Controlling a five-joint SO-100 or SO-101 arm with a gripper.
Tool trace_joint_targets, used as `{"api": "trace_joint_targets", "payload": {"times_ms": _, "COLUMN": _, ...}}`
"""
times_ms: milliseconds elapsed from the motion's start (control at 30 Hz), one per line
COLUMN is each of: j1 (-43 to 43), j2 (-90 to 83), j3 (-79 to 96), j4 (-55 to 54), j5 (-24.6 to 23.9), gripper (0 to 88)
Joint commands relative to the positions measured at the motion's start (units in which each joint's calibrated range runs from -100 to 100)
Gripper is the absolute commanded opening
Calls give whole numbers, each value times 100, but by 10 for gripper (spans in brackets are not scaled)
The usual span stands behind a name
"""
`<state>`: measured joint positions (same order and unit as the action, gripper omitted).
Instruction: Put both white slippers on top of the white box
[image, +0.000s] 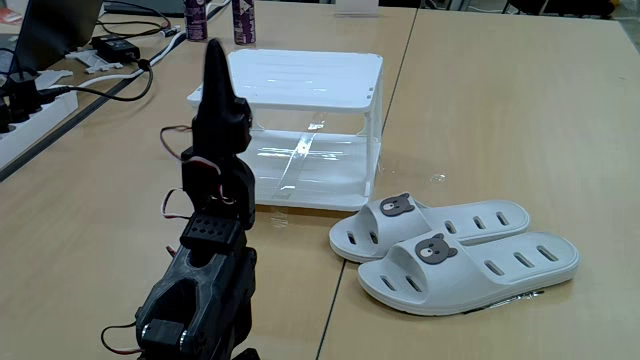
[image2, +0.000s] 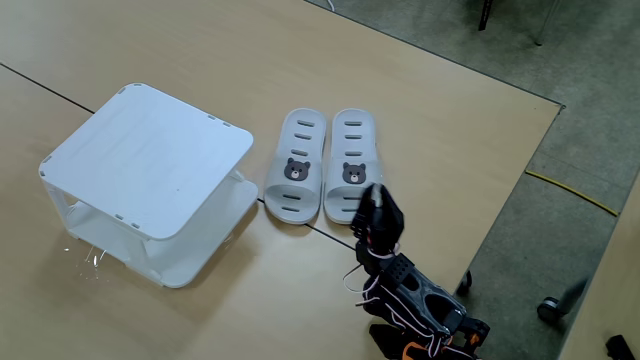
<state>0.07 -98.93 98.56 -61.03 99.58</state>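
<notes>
Resting side by side on the wooden surface (image: 500, 120), both white slippers (image: 455, 255) touch along their inner edges, just beside the white box (image: 305, 120). The box top is bare, so neither slipper has been placed yet. Each slipper carries a small grey-brown bear face badge (image: 433, 250) and a row of oval slots. The black arm (image: 205, 260) is folded upright near the camera, with the tool (image: 214, 60) pointing upward, well apart from the slippers; its fingers are together.

Judging the risks: because the slippers touch, closing on one may drag or nudge the other. The soft strap could slip from a shallow hold. A slipper set near the box's edge might tip off.

No brand name, label or readable writing can be made out anywhere.
</notes>
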Motion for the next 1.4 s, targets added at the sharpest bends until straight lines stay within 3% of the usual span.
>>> {"api": "trace_joint_targets", "payload": {"times_ms": 0, "j1": 58, "j2": 19, "j3": -524, "j4": 2031, "j5": 42, "gripper": 7}}
{"api": "trace_joint_targets", "payload": {"times_ms": 133, "j1": 58, "j2": 78, "j3": -1760, "j4": 5499, "j5": 42, "gripper": 7}}
{"api": "trace_joint_targets", "payload": {"times_ms": 233, "j1": 58, "j2": 95, "j3": -1841, "j4": 6914, "j5": 42, "gripper": 7}}
{"api": "trace_joint_targets", "payload": {"times_ms": 700, "j1": 445, "j2": 3528, "j3": -1164, "j4": 6897, "j5": 42, "gripper": 7}}
{"api": "trace_joint_targets", "payload": {"times_ms": 767, "j1": 445, "j2": 3814, "j3": -894, "j4": 6517, "j5": 42, "gripper": 7}}
{"api": "trace_joint_targets", "payload": {"times_ms": 1067, "j1": 461, "j2": 5581, "j3": 26, "j4": 2082, "j5": 42, "gripper": 7}}
{"api": "trace_joint_targets", "payload": {"times_ms": 1167, "j1": 486, "j2": 6506, "j3": 8, "j4": 1521, "j5": 42, "gripper": 7}}
{"api": "trace_joint_targets", "payload": {"times_ms": 1367, "j1": 889, "j2": 7869, "j3": -497, "j4": 1496, "j5": 42, "gripper": 7}}
